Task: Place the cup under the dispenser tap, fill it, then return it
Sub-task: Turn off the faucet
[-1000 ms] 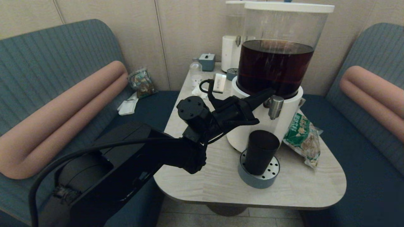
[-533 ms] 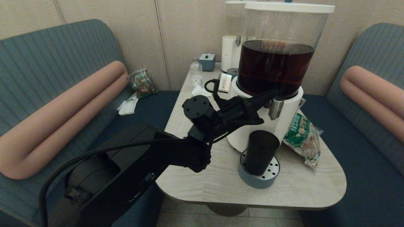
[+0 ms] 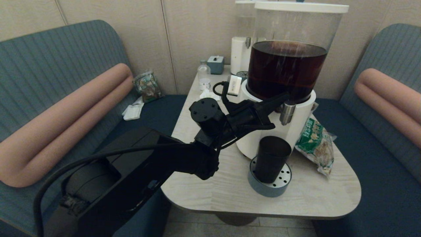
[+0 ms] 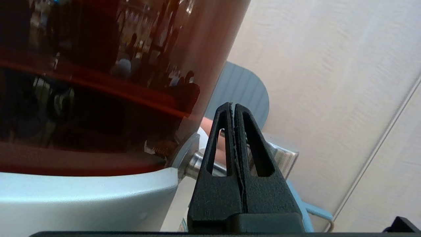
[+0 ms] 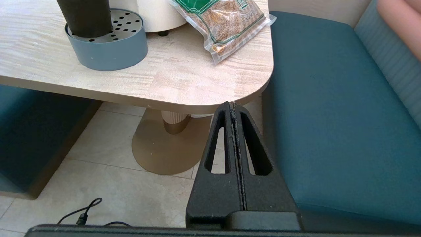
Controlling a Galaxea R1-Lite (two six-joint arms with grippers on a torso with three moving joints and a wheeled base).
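Observation:
The black cup (image 3: 272, 158) stands upright on the grey perforated drip tray (image 3: 283, 184), directly below the silver dispenser tap (image 3: 287, 112) of the big dispenser (image 3: 286, 65) holding dark brown drink. My left gripper (image 3: 285, 96) is shut and empty, its tips lying against the top of the tap (image 4: 283, 158), just in front of the white base (image 4: 82, 197). The cup's lower part (image 5: 86, 16) and the tray (image 5: 108, 49) also show in the right wrist view. My right gripper (image 5: 233, 104) hangs shut and empty below the table's near right corner.
A green snack bag (image 3: 314, 143) lies right of the dispenser. Behind it stand a smaller white dispenser (image 3: 241, 49), a clear bottle (image 3: 204, 76) and a small grey box (image 3: 215, 63). Teal benches (image 5: 329, 115) flank the table (image 3: 230, 184), which stands on a gold pedestal foot (image 5: 164, 148).
My left gripper has stayed almost still at the top of the tap. The cup has stayed on the tray.

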